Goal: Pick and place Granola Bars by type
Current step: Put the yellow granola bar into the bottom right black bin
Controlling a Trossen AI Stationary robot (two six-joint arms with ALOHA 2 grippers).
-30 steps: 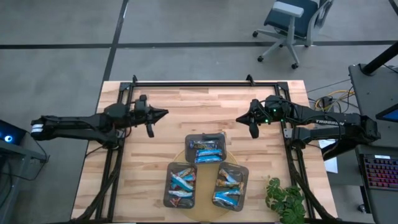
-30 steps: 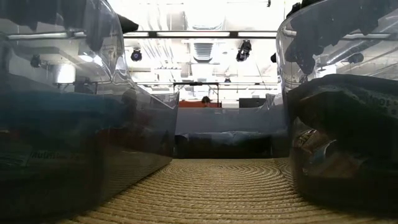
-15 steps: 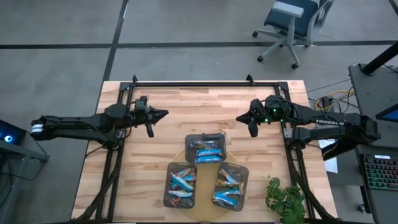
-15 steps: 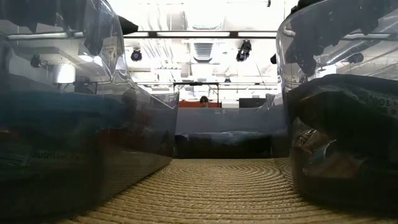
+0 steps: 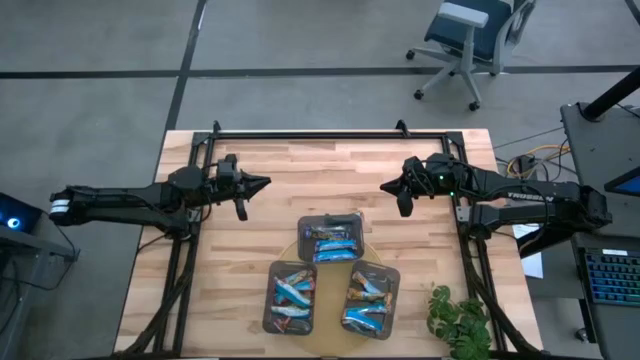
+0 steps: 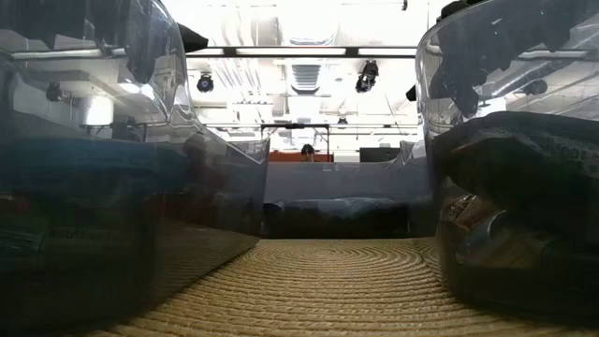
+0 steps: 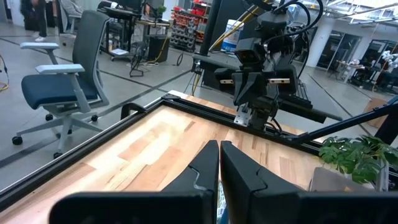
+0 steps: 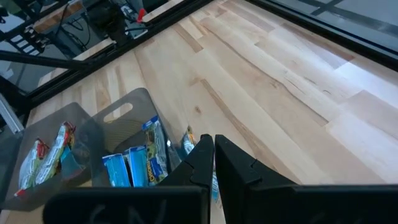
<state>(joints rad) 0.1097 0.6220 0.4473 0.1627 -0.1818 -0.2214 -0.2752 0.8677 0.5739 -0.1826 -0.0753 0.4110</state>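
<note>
Both arms hang above the pale butcher-block wooden table [image 5: 300, 170], well apart from the goods. The left gripper [image 5: 262, 182] hovers over the table's left half, fingers pressed together, holding nothing. The right gripper [image 5: 386, 188] mirrors it on the right, fingers likewise together and empty. Between and in front of them, three dark grey rectangular plastic trays [image 5: 333, 240] sit on a round woven straw mat [image 6: 318, 281], and the shiny wrapped granola bars [image 5: 294, 292] lie inside them, mostly blue; some look tan, though that is hard to confirm from above.
</note>
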